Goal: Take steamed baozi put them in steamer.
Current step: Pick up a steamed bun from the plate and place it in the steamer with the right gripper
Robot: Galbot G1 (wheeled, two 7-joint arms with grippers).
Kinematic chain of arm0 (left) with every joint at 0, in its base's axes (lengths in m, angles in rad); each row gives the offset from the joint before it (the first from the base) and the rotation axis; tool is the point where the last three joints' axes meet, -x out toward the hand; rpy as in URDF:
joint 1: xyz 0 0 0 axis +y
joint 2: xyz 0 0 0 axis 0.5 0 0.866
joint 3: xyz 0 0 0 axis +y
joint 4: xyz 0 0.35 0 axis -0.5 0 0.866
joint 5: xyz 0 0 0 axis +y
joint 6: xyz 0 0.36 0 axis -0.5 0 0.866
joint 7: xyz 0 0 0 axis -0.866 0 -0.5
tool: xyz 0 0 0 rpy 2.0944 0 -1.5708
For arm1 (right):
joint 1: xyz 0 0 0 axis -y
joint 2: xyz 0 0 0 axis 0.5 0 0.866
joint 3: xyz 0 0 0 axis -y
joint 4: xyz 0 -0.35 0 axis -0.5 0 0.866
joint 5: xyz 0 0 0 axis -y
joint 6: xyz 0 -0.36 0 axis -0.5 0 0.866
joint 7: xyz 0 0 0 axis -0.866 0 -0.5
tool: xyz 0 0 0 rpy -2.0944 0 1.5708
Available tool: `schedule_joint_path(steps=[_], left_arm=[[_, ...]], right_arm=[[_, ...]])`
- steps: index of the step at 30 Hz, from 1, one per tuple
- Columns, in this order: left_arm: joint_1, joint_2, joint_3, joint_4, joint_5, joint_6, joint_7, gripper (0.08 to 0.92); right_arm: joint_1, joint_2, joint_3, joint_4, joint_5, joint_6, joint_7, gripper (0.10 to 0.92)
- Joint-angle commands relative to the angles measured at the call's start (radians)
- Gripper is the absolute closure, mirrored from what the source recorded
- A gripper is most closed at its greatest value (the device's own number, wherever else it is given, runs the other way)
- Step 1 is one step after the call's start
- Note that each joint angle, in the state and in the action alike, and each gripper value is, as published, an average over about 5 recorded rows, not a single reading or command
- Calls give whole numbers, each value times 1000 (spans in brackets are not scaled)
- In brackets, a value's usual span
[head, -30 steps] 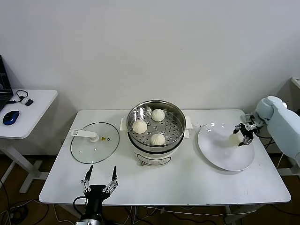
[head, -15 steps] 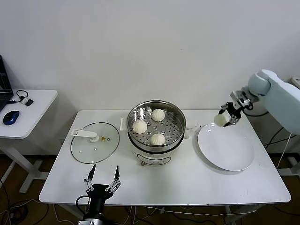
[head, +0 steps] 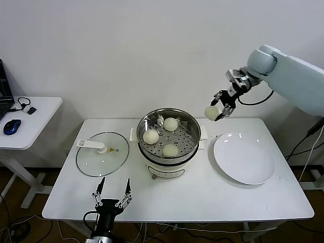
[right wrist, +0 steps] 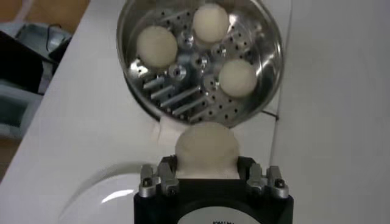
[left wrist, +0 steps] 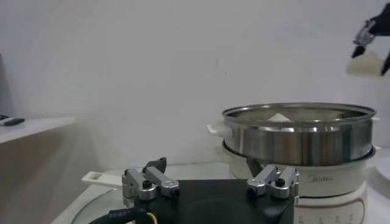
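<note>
lifted off the white plate (head: 244,158) since a second ago and carried up and toward the robot's left: right gripper (head: 218,110) with one baozi (head: 211,112) clamped between its fingers, now high in the air between plate and steamer (head: 169,137), just past the steamer's right rim. seen from the right wrist, held bun (right wrist: 206,148) sits pinched in the jaws, with the steamer's perforated tray (right wrist: 201,62) farther off beyond it and not yet under it.

already in the steamer — three baozi (head: 170,124), (head: 151,136), (head: 170,150) spaced apart on the tray, leaving bare perforated metal on the side nearest the plate. sits mid-table on its white base, open, steel wall rising well above the tabletop between the carried bun and the tray.

off to the robot's left on the white table (head: 202,202) — glass lid (head: 102,153) lying flat with its white handle, apart from the steamer. plate to the right, bare.

held well above the table's near edge: left gripper (head: 112,191), fingers spread apart, holding nothing, well apart from the pot; from its wrist view, steamer wall (left wrist: 298,133) ahead and the right gripper's bun (left wrist: 365,63) high at the far corner.

further left, a side desk (head: 30,121) with a blue mouse (head: 11,126).
</note>
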Motion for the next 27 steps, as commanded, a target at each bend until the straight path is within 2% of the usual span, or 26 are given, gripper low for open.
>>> schedule_joint_path(steps=[1, 10, 27], left_arm=[[2, 2, 1, -6, -1, 0, 2, 177], [-3, 4, -5, -12, -5, 4, 2, 177], [2, 3, -8, -4, -13, 1, 0, 177]], right_arm=[[93, 151, -155, 38, 187, -110, 26, 387], [-9, 223, -138, 0, 154, -123, 42, 389], [-125, 224, -112, -46, 60, -115, 43, 388]])
